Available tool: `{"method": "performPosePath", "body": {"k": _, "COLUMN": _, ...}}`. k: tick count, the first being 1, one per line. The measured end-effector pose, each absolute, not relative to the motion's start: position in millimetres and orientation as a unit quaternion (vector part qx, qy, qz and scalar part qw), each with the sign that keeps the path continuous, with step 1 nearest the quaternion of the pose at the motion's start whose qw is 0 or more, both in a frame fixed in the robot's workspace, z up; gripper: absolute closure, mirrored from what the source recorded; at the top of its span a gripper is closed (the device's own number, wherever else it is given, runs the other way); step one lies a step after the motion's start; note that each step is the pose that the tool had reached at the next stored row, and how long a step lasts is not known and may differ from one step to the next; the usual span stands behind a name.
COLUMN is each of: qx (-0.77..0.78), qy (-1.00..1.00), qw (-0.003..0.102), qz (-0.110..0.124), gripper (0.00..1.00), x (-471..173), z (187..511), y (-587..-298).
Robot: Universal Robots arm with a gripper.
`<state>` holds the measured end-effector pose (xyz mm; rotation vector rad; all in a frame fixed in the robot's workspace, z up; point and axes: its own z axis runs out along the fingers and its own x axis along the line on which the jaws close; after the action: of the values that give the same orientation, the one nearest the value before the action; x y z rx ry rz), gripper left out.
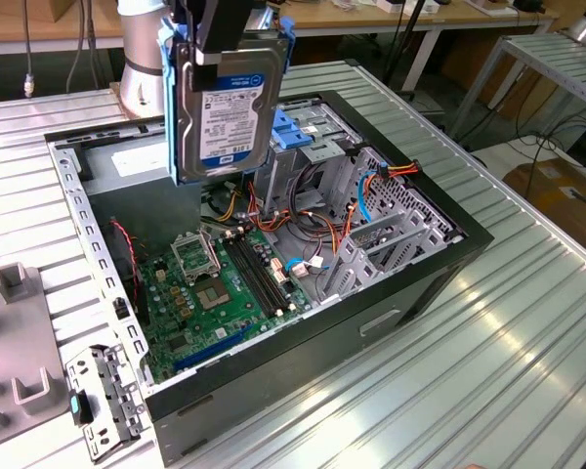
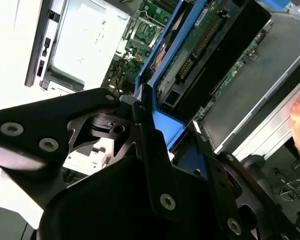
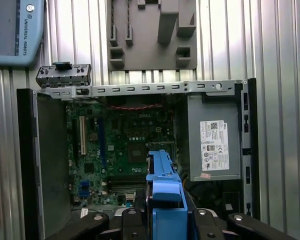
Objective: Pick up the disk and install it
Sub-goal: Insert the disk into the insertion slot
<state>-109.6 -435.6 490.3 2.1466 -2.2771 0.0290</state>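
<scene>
Ribbed table (image 1: 527,332) was occupied by an open case (image 1: 469,241) below the gripper's (image 1: 218,49) jaws; the disk (image 1: 225,112), clamped between them, was probably best kept square.

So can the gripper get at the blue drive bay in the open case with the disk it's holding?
Probably yes. The gripper holds the disk upright above the open case, and the blue bay sits uncovered just beside it, though loose cables nearby could snag.
</scene>
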Motion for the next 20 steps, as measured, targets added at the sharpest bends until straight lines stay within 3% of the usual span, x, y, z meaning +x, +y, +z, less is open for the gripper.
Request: {"method": "performPosePath", "body": {"k": 20, "qx": 0.686, "qy": -0.728, "qw": 0.006, "qz": 0.009, "gripper": 0.63, "x": -104.0, "z": 490.2, "y": -435.6}}
